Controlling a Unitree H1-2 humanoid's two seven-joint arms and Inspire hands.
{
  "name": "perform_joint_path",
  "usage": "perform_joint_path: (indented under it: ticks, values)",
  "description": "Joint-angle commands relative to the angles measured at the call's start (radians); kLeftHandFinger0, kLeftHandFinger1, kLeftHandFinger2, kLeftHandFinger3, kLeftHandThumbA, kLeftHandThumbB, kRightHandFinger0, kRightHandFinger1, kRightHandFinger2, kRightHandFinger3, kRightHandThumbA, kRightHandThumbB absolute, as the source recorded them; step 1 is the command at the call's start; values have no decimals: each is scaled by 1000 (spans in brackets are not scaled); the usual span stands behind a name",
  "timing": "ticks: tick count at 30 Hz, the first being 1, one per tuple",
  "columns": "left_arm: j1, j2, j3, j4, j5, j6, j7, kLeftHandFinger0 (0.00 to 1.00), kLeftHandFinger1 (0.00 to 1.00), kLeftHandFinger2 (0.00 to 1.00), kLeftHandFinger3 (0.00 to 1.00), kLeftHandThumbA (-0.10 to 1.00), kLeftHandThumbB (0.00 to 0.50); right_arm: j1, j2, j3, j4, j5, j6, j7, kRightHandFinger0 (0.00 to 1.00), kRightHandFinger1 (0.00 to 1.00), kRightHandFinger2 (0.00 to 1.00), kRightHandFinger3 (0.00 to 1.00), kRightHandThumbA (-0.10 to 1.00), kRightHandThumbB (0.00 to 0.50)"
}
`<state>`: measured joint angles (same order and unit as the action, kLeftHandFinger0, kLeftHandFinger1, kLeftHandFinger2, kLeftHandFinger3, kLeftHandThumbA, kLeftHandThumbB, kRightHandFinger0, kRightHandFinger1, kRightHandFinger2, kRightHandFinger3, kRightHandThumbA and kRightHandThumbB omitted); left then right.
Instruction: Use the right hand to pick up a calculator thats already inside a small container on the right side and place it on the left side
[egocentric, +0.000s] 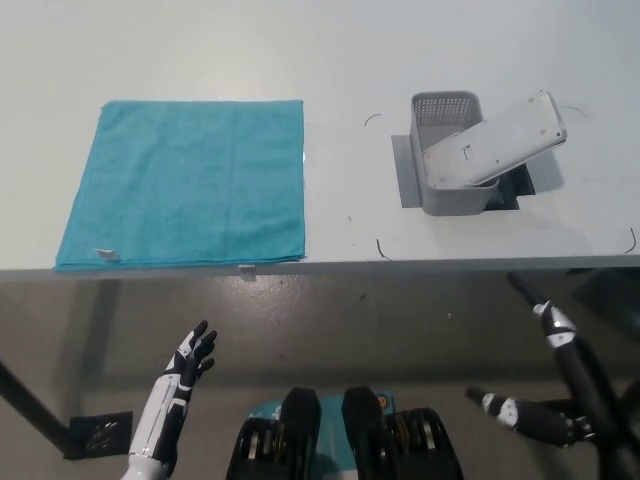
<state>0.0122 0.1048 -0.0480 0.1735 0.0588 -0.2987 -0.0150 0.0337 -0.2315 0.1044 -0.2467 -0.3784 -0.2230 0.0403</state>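
Note:
A white-grey calculator (494, 141) lies tilted in a small grey slotted basket (441, 108) on the right of the white table, one end inside the basket and the other sticking out over its right rim. My black right hand (545, 312) hangs below the table's front edge at the lower right, well short of the basket, fingers spread and holding nothing. My white left hand (192, 355) rests open at the lower left, also below the table edge.
A teal cloth (185, 183) lies flat on the left side of the table (340, 60). Thin black corner marks frame the basket's area. The table's front edge (320, 268) runs across the picture between my hands and the objects.

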Motion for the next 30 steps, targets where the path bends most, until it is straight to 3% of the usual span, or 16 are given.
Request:
perform_joint_path:
  ticks: [1,2,6,8,13,25,30]
  values:
    - [-9,15,5,-26,9,-69,-6,1000,1000,1000,1000,1000,0,-92,-71,-75,-283,-394,127,74,1000,1000,1000,1000,728,344]
    - [-10,15,5,-24,8,-69,-6,1000,1000,1000,1000,1000,1,-121,-79,-82,-283,-429,134,78,1000,1000,1000,1000,731,378]
    - [-11,16,4,-20,15,-67,-4,1000,1000,1000,1000,1000,1,-246,-114,-86,-277,-559,210,162,1000,1000,1000,1000,739,419]
    - [-10,18,4,-18,9,-72,-8,1000,1000,1000,1000,1000,0,-290,-124,-80,-260,-583,235,186,1000,1000,1000,1000,720,420]
    - [-9,18,6,-11,4,-76,-9,1000,1000,1000,1000,1000,0,-427,-160,-43,-167,-645,304,273,1000,1000,1000,1000,804,424]
    - [-12,25,9,-3,-5,-85,-17,1000,1000,1000,1000,1000,0,-621,-213,74,92,-789,353,317,1000,1000,1000,1000,989,443]
    - [-11,26,9,-6,-8,-87,-22,1000,1000,1000,1000,1000,0,-681,-229,111,204,-784,354,297,1000,1000,1000,1000,978,450]
